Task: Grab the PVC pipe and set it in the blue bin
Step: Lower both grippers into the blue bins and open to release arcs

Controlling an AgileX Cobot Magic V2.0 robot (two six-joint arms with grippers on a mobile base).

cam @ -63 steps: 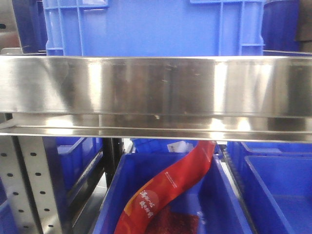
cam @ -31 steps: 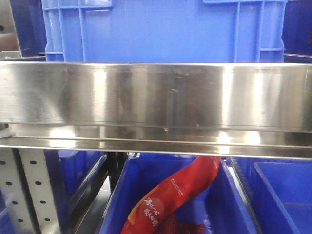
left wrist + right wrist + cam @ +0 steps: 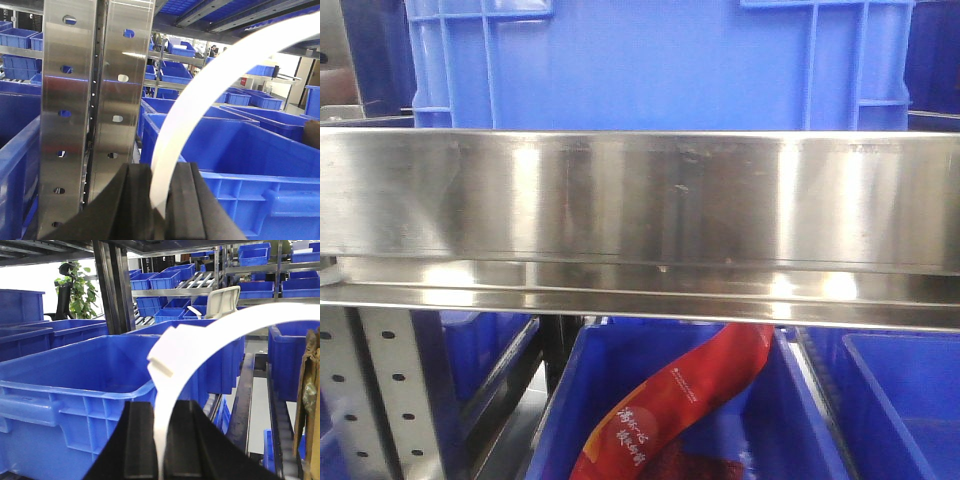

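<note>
In the right wrist view my right gripper is shut on the PVC pipe, a white curved piece with a thicker collar just above the jaws. It arcs up and to the right. A large blue bin stands open just ahead and to the left of it. In the left wrist view my left gripper is shut on another white curved strip that sweeps up to the right. Neither gripper shows in the front view.
A steel shelf rail spans the front view, with a blue crate on top. Below it, a blue bin holds a red packet. A perforated steel upright stands close on the left arm's left. Shelves with several blue bins fill the background.
In the front view the shelf rail and bins have slid slightly down and to the right since a second ago. Almost nothing has shifted in the last half second.
</note>
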